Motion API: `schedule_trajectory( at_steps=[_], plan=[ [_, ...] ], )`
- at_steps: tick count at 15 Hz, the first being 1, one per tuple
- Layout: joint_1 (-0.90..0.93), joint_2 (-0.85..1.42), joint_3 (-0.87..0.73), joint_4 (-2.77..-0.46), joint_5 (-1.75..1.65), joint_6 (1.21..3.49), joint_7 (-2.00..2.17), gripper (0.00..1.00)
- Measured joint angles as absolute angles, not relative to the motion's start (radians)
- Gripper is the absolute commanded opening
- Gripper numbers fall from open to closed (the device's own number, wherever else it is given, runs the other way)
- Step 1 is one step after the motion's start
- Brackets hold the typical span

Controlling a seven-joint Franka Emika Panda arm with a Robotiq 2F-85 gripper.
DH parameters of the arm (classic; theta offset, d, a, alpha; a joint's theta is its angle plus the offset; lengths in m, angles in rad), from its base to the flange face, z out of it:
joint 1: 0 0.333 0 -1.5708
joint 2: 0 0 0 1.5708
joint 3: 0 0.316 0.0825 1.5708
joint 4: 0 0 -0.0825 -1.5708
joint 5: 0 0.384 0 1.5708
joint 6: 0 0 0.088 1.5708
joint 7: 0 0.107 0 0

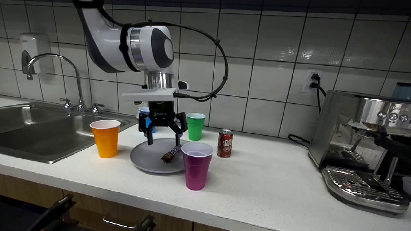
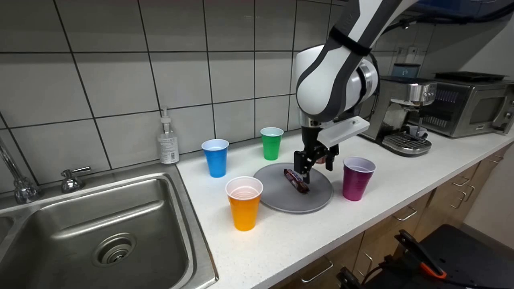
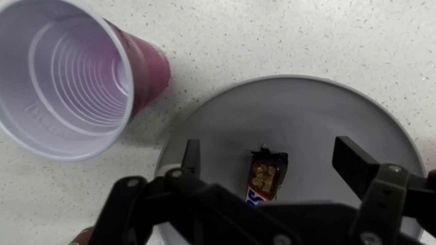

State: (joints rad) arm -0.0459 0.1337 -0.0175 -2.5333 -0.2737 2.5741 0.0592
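Pale, dark-grouted tiles (image 1: 271, 80) sweep right across the back wall (image 1: 321, 41), and there, a ripple of light (image 1: 290, 52) glints off them! Down below, a speckled white surface (image 1: 273, 183) stretches along, a double steel sink (image 1: 61, 136) let into it, wooden fronts (image 1: 99, 207) with metal handles (image 2: 319, 273) underneath. And at the far end, a microwave (image 2: 455, 120) near a plain pale side wall (image 2: 492, 176).

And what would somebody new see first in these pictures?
Probably the big white and gray robot arm, with its open black gripper hanging over a gray plate that has a candy bar on it. Next might be the orange cup, purple cup, blue cup and green cup standing around the plate on the white counter.
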Motion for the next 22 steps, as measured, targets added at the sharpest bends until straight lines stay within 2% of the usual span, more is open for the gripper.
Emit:
schedule_trajectory(
  at_steps=[11,18,19,20,22],
  plan=[
    [-0.046,0.332,-0.027,-2.472,-0.119,2.827,0.058,1.0],
    [-0.046,0.408,-0.027,-2.392,-0.07,2.864,0.058,1.0],
    [-0.046,0.415,-0.027,-2.381,-0.068,2.864,0.058,0.75],
    [-0.046,0.423,-0.027,-2.371,-0.066,2.864,0.058,0.74],
    [-0.046,0.436,-0.027,-2.356,-0.066,2.864,0.058,0.58]
  ],
)
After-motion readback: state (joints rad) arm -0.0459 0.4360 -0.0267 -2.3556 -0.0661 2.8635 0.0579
